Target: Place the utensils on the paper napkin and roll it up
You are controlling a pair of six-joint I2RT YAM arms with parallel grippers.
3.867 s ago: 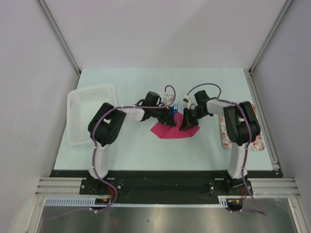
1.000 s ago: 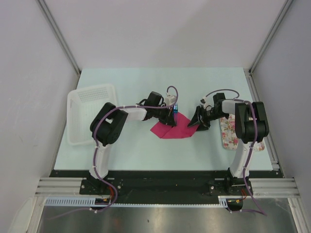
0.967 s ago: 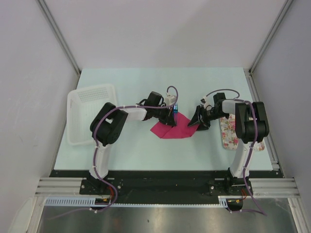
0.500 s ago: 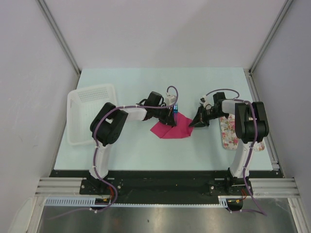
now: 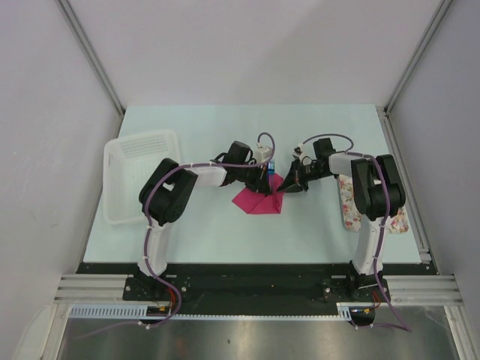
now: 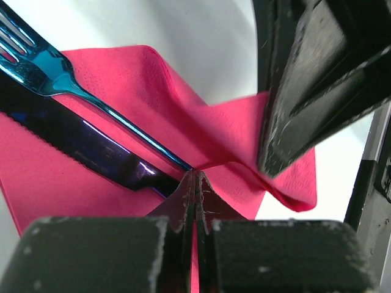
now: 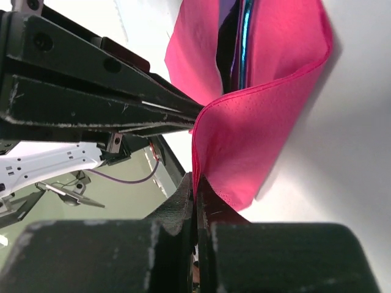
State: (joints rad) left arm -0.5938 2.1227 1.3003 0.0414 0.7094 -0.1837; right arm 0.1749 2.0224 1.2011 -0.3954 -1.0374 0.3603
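Observation:
The pink paper napkin (image 5: pixel 257 199) lies mid-table, its right side folded up. In the left wrist view a blue fork (image 6: pixel 91 101) and a dark blue knife (image 6: pixel 79 146) lie on the napkin (image 6: pixel 49 183). My left gripper (image 5: pixel 267 178) is at the napkin's middle; in its own view (image 6: pixel 195 177) it is shut, pinching a napkin fold by the utensil handles. My right gripper (image 5: pixel 284 187) is shut on the napkin's right edge (image 7: pixel 244 140) and holds it lifted over a blue utensil (image 7: pixel 245 43). Its own view shows the pinch (image 7: pixel 197 178).
A white basket (image 5: pixel 139 176) stands at the left. A floral tray (image 5: pixel 346 204) lies at the right, partly under the right arm. The two grippers are close together over the napkin, and the right finger (image 6: pixel 317 91) shows in the left wrist view.
My right gripper has moved left toward the left gripper with the napkin's right edge, folding it over. The napkin looks narrower. The left arm has not moved.

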